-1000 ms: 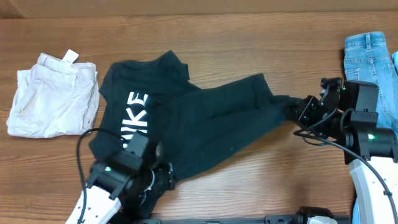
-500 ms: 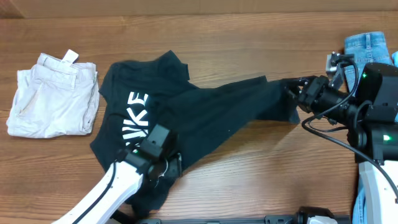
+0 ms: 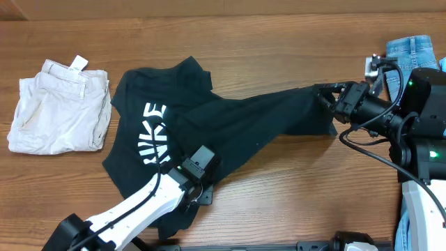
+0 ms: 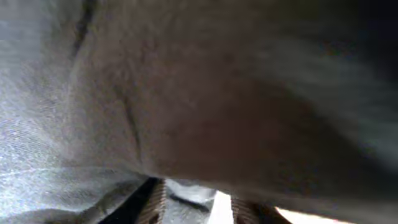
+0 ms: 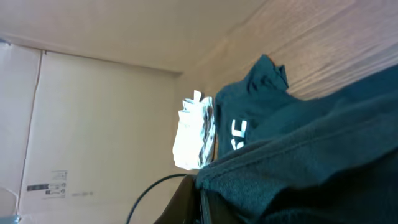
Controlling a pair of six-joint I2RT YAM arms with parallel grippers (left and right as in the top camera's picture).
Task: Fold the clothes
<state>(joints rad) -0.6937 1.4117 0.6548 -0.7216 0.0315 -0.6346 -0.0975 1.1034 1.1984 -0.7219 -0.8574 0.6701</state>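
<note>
The T-shirt (image 3: 237, 129) lies spread across the middle of the desk (image 3: 279, 49), white lettering facing up. The right fingers (image 3: 327, 99) are clenched on its right end (edge pulled taut). The left fingers (image 3: 201, 187) sit at the lower hem; they are still partly open and closing, not yet grasping, and fabric fills the wrist view.

At seven o'clock the left arm (image 3: 139, 213) is a long white tube with a thin black cable and a black end, and at three o'clock the right arm (image 3: 418, 118) is chunky and black with looping cables, green lights and a white base.
</note>
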